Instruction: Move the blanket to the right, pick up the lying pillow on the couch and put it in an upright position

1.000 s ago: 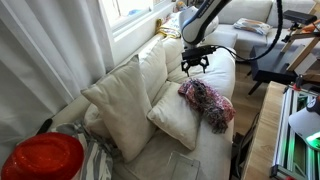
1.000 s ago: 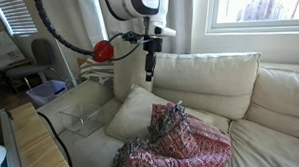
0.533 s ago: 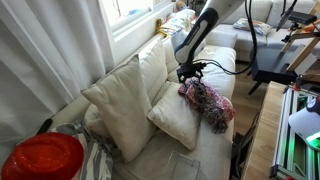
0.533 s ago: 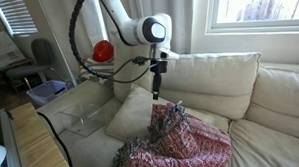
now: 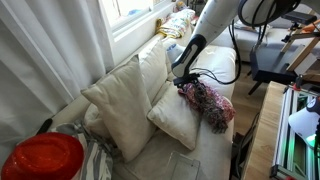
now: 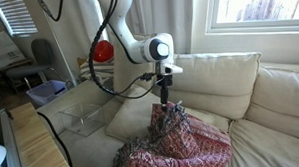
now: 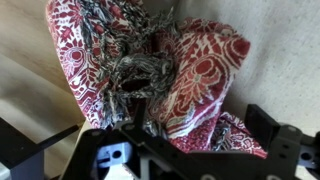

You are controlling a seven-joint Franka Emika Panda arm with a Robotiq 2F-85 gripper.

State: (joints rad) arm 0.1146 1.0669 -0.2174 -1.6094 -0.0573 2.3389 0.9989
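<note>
The claw (image 6: 164,99) hangs wide open, touching the red blanket (image 6: 187,142) beside the lying pillow (image 6: 131,116).

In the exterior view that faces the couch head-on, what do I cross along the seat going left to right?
Clear plastic box → lying pillow → blanket → back cushion under the window.

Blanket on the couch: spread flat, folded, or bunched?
Bunched: the blanket sits as a crumpled heap, partly on the lying pillow.
</note>
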